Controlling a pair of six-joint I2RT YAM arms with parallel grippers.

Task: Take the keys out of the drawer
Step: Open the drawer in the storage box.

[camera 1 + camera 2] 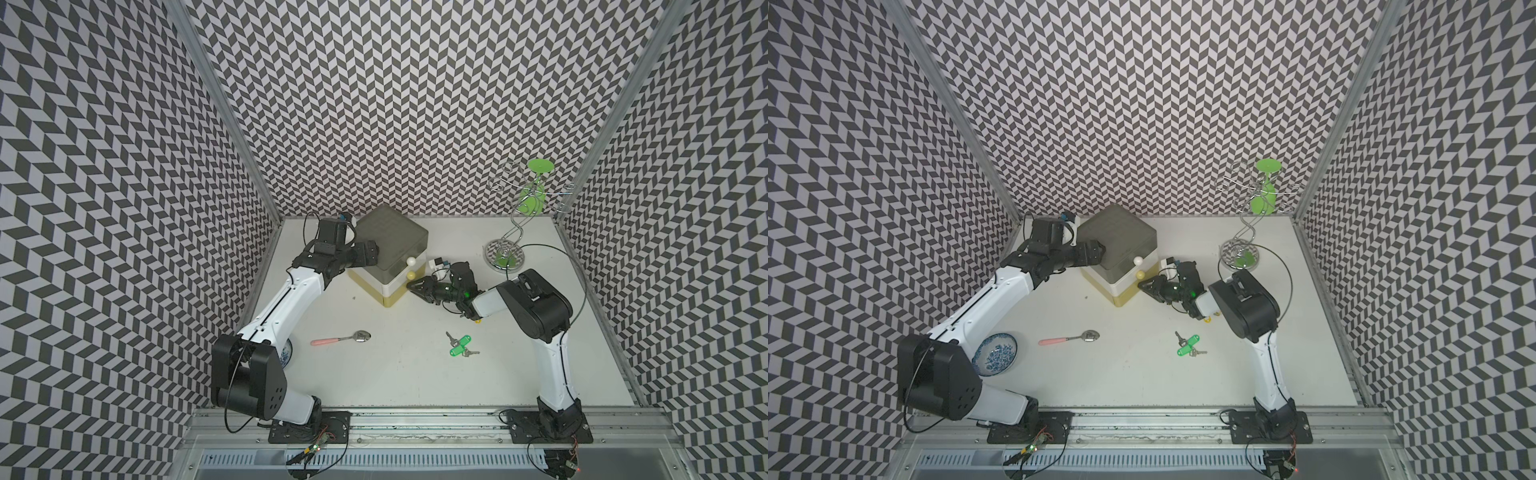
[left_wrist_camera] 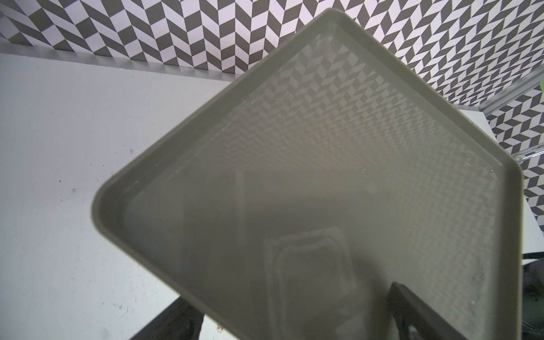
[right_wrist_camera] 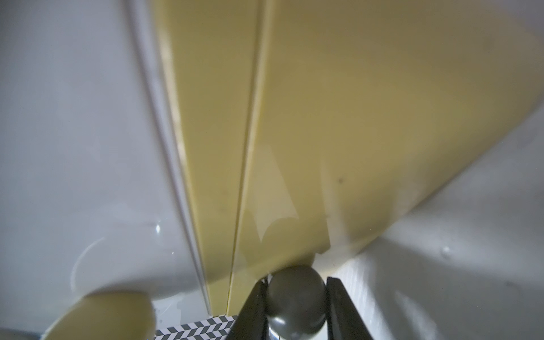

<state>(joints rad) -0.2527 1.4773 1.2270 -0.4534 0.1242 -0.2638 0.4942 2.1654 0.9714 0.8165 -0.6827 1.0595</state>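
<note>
A bunch of keys (image 1: 460, 345) with green tags lies on the white table, in front of the right arm; it shows in both top views (image 1: 1188, 345). The drawer unit (image 1: 390, 249) has a grey top, a white middle drawer and a yellow bottom drawer (image 1: 395, 296), which looks pushed in. My right gripper (image 1: 409, 286) reaches in low from the right. In the right wrist view its fingers press both sides of the dark round knob (image 3: 295, 297) on the yellow front. My left gripper (image 1: 372, 251) rests on the unit's grey lid (image 2: 323, 164), with its dark fingers (image 2: 412, 312) far apart.
A pink-handled spoon (image 1: 340, 340) lies on the table left of the keys. A blue-patterned bowl (image 1: 995, 354) sits by the left arm's base. A wire stand (image 1: 505, 253) with green discs stands at the back right. Patterned walls close in three sides.
</note>
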